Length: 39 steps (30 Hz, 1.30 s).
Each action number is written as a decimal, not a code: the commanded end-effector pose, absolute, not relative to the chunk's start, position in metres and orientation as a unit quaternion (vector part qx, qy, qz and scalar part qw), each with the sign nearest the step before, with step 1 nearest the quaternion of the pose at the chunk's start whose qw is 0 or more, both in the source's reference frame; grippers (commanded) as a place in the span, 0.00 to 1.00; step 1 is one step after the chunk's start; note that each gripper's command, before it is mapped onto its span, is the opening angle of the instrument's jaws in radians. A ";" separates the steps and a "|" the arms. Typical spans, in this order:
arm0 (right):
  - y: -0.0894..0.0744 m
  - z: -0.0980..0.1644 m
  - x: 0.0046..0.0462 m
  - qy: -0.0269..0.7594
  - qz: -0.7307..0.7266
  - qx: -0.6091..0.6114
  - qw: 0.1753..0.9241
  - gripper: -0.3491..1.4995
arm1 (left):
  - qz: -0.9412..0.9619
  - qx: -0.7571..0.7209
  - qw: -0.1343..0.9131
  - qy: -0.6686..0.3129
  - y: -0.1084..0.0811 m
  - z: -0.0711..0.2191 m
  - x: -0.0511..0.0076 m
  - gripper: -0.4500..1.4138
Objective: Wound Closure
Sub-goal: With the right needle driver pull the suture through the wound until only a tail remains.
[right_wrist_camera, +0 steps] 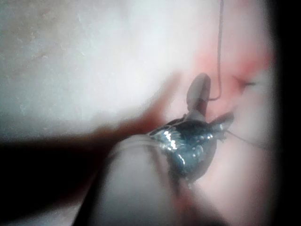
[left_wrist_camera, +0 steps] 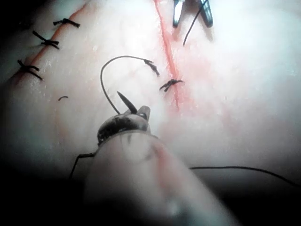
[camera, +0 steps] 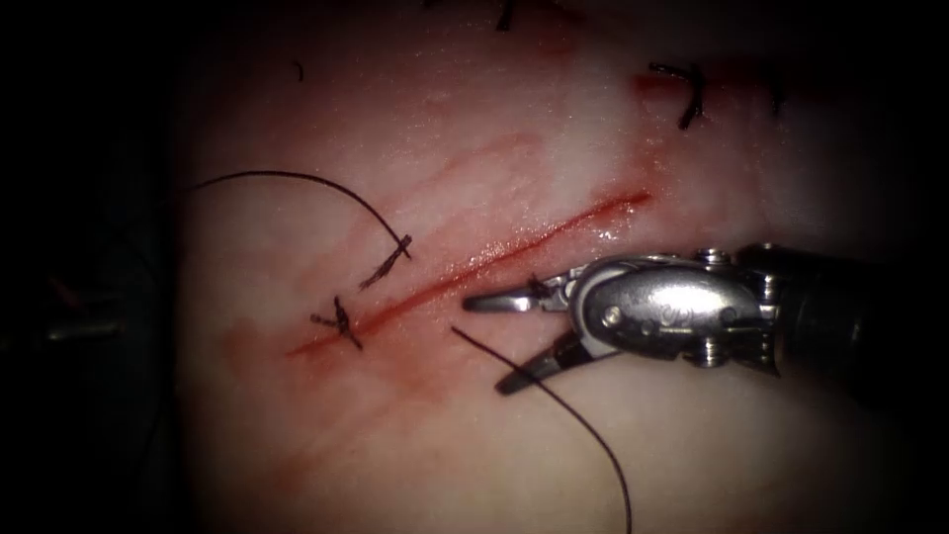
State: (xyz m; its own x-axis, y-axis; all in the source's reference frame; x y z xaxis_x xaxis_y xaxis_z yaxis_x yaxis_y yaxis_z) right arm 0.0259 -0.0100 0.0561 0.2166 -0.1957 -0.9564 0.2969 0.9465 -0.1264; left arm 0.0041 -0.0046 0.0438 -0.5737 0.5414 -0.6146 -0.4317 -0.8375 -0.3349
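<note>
The cut [camera: 494, 259] runs slantwise across the tissue [camera: 514, 109], with red fluid along it. Two dark stitches [camera: 341, 322] sit at its lower left end. My right tool [camera: 486, 343] lies just right of the cut, jaws open and holding nothing. A loose thread end [camera: 554, 396] passes between them. My left tool [left_wrist_camera: 138, 112] is left of the cut, jaws shut on what looks like the needle [left_wrist_camera: 125, 100]. Its dark point sticks up clear of the tissue. Thread [left_wrist_camera: 104, 70] arcs from the jaws to the stitch [left_wrist_camera: 151, 67]. The right tool [right_wrist_camera: 211, 106] shows beside thread [right_wrist_camera: 219, 47].
An older closed cut with several dark stitches [left_wrist_camera: 44, 42] lies further up on the tissue. Another knot [camera: 689, 94] sits beyond the upper end of the cut. A thread strand [left_wrist_camera: 235, 167] trails over the tissue's edge.
</note>
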 end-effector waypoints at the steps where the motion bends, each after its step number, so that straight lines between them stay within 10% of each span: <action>1: -0.010 0.056 0.0273 0.606 -0.158 0.040 0.778 0.89 | 0.884 -0.372 0.275 -0.073 -0.004 0.044 0.0036 0.07; 6: -0.009 0.057 0.0285 0.608 -0.158 0.043 0.777 0.80 | 0.884 -0.372 0.275 -0.073 -0.004 0.044 0.0036 0.07; 10: -0.009 0.057 0.0283 0.593 -0.193 0.079 0.778 0.00 | 0.884 -0.372 0.275 -0.073 -0.004 0.044 0.0036 0.07; 39: -0.016 0.051 0.0255 0.579 -0.203 0.120 0.780 0.00 | 0.883 -0.374 0.273 -0.076 -0.004 0.044 0.0034 0.05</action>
